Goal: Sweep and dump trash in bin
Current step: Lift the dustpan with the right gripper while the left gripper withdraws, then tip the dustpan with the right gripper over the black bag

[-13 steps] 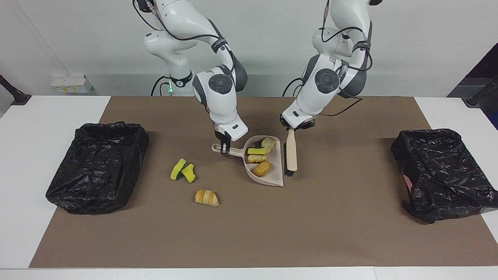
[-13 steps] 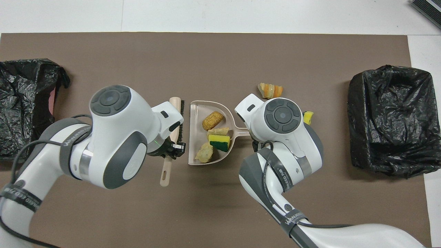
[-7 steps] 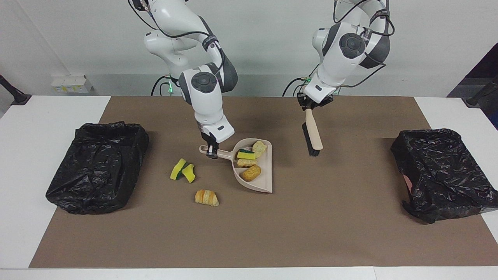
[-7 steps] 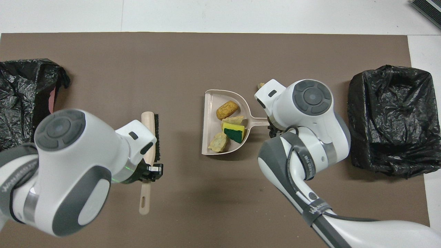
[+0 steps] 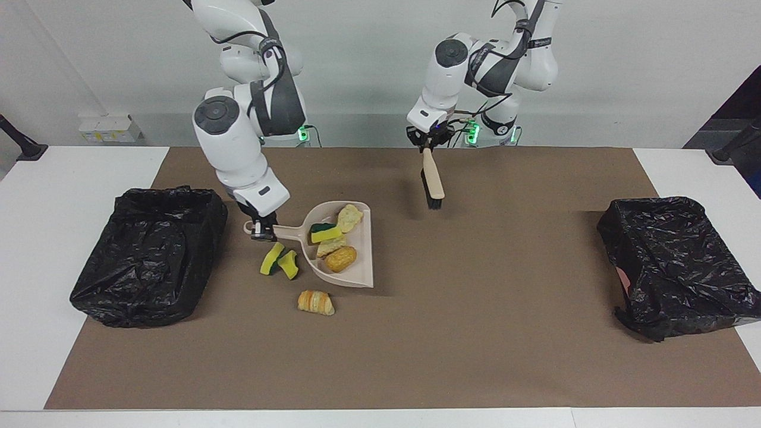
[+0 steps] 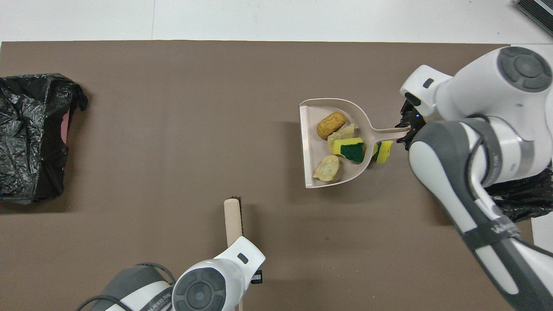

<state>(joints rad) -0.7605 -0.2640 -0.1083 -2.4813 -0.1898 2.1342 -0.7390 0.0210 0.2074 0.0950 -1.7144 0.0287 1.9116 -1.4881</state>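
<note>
My right gripper [image 5: 261, 230] is shut on the handle of the beige dustpan [image 5: 359, 267], which hangs high above the mat. In the pan lie trash pieces: a golden bun [image 5: 340, 258], a yellow-and-green sponge [image 5: 325, 233] and pale bread chunks [image 5: 349, 217]. Two sponge wedges [image 5: 279, 261] and a croissant [image 5: 315, 302] lie on the mat beside and under the pan. The black-bagged bin [image 5: 148, 255] sits at the right arm's end. My left gripper [image 5: 427, 141] is shut on a brush [image 5: 433, 181], held up near the robots' edge. The overhead view shows the dustpan [image 6: 312, 142] and the brush [image 6: 233, 216].
A second black-bagged bin [image 5: 678, 267] stands at the left arm's end of the table. A brown mat [image 5: 475, 345] covers the table's middle. My right arm hides most of the bin at its own end in the overhead view.
My right gripper has carried the loaded dustpan toward the bin at the right arm's end. My left gripper has drawn the brush back toward the robots.
</note>
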